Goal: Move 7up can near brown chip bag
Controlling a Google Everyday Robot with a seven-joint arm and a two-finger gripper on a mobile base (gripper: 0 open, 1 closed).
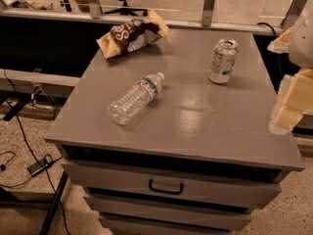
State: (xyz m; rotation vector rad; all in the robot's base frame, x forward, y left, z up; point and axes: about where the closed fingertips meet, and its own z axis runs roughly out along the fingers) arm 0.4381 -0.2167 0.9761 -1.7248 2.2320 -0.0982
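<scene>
The 7up can (223,61) stands upright at the back right of the grey cabinet top (210,126); it is silver-white with green and red markings and a pull-tab lid. The brown chip bag (132,35) lies crumpled at the back left corner, dark brown with white lettering and tan-yellow edges. My gripper (289,106) shows as pale cream blocks at the right edge of the view, over the cabinet's right side. It is to the right of the can, nearer the front, and apart from it. It holds nothing that I can see.
A clear plastic water bottle (137,97) lies on its side in the middle left of the top, in front of the bag. The cabinet has drawers with a dark handle (166,186). Cables (29,155) lie on the floor at left. A rail (146,18) runs behind.
</scene>
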